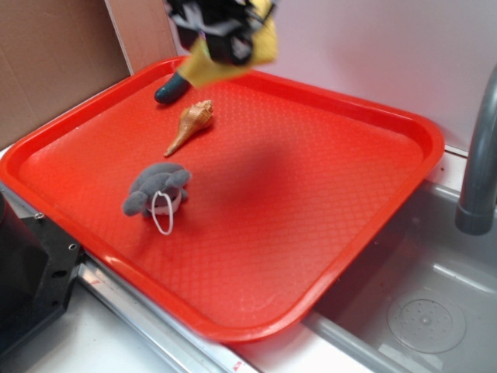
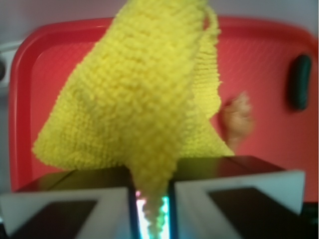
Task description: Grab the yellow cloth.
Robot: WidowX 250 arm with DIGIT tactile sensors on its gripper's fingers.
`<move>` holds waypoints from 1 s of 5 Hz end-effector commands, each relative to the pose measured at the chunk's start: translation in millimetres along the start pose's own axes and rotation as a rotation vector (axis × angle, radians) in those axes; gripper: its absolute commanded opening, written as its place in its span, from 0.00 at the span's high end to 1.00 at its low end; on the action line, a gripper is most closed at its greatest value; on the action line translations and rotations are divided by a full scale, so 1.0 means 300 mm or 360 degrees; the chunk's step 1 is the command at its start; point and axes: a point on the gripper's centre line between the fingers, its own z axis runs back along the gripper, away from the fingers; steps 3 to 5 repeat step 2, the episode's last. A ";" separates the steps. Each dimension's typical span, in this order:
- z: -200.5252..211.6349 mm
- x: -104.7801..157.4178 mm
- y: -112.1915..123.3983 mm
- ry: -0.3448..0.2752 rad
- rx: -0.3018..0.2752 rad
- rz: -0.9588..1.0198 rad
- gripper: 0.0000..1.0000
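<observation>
The yellow cloth (image 2: pixel 134 99) hangs in the air above the red tray (image 1: pixel 311 256), its knitted folds filling most of the wrist view. One corner of it is pinched between my two fingers, so my gripper (image 2: pixel 152 199) is shut on the cloth. In the exterior view the gripper (image 1: pixel 221 31) is high at the tray's far edge, with the yellow cloth (image 1: pixel 206 68) dangling from it, clear of the tray surface.
On the tray lie a grey plush toy (image 1: pixel 157 189) with a white loop, a tan conch shell (image 1: pixel 192 123) and a dark green object (image 1: pixel 171 88) at the far rim. A sink basin (image 1: pixel 427 311) and grey faucet (image 1: pixel 480 163) stand at right.
</observation>
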 end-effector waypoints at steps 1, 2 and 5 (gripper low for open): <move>0.131 -0.008 0.070 -0.0150 -0.0133 -0.0051 1.00; 0.110 0.021 0.096 -0.0123 -0.0058 0.0125 1.00; 0.110 0.021 0.096 -0.0123 -0.0058 0.0125 1.00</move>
